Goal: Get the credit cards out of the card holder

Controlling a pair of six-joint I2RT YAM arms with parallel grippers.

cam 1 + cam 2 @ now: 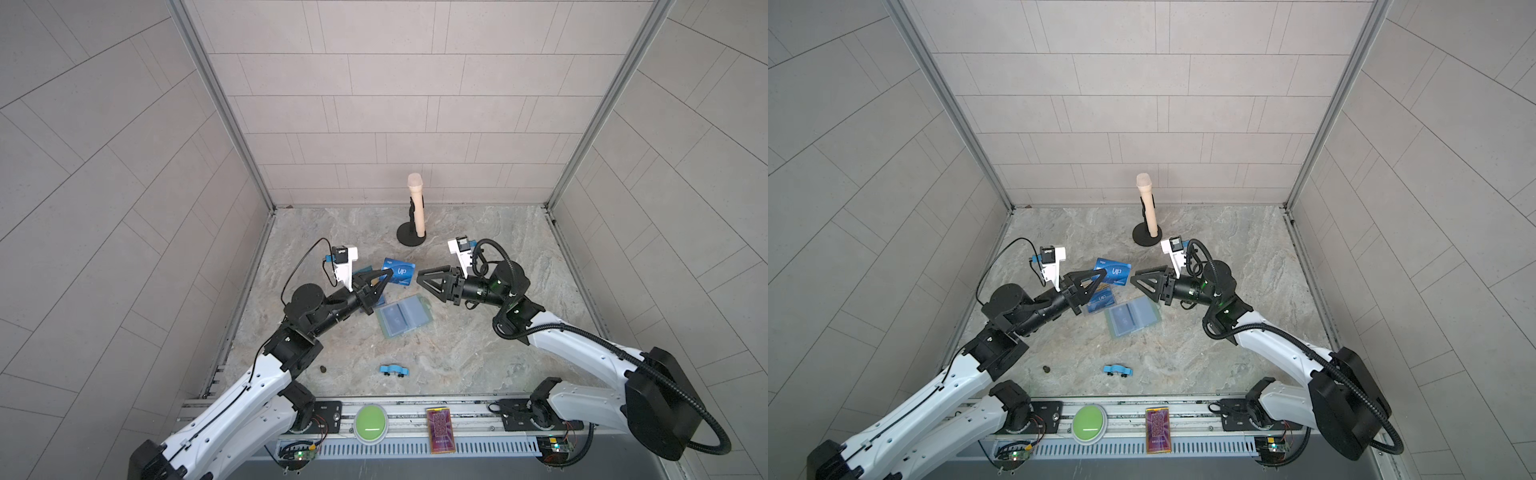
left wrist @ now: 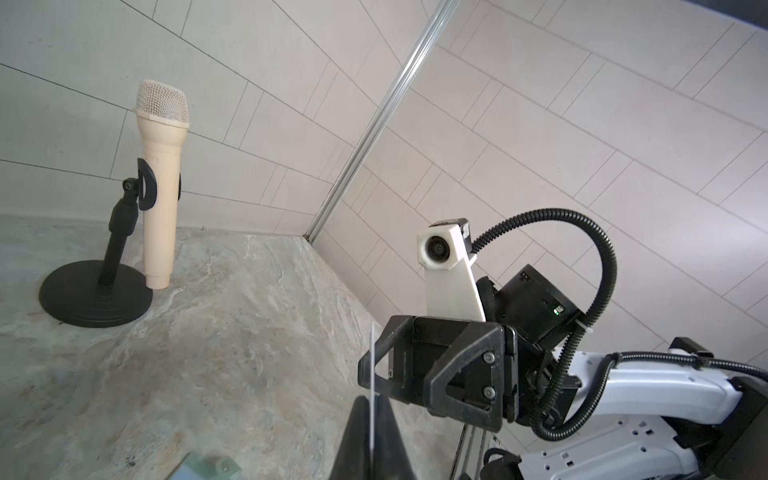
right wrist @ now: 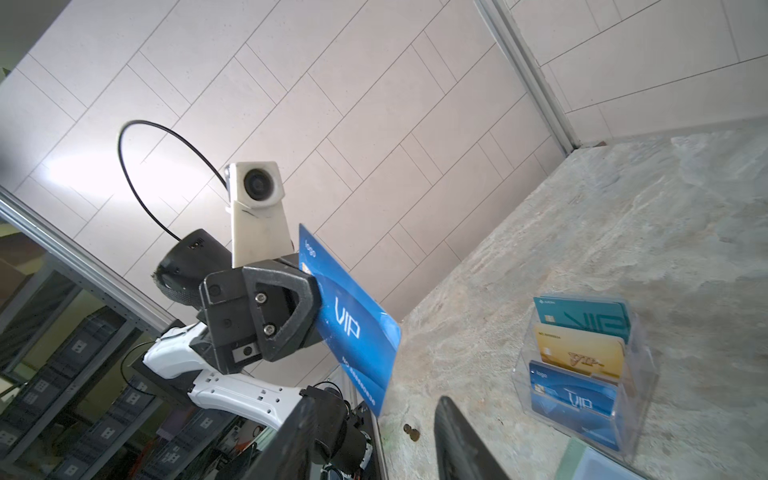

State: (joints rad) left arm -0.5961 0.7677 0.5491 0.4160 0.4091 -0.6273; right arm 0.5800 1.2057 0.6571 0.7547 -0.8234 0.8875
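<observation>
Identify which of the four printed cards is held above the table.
The blue VIP card clamped in the left gripper; the teal card, gold card and second blue card sit in the clear stand.

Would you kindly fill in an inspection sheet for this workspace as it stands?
Surface: marbled tabletop, no spills seen.
Job's things: card holder lies open and flat; one credit card in left gripper, three in acrylic stand.
Clutter: microphone on stand, toy car, small dark object, acrylic stand.
Grippers: left gripper shut on blue VIP card; right gripper open, empty.
Cables: black cable loops from left wrist camera; corrugated conduit along right arm.
Surroundings: tiled walls, metal frame post, green button on front rail.
</observation>
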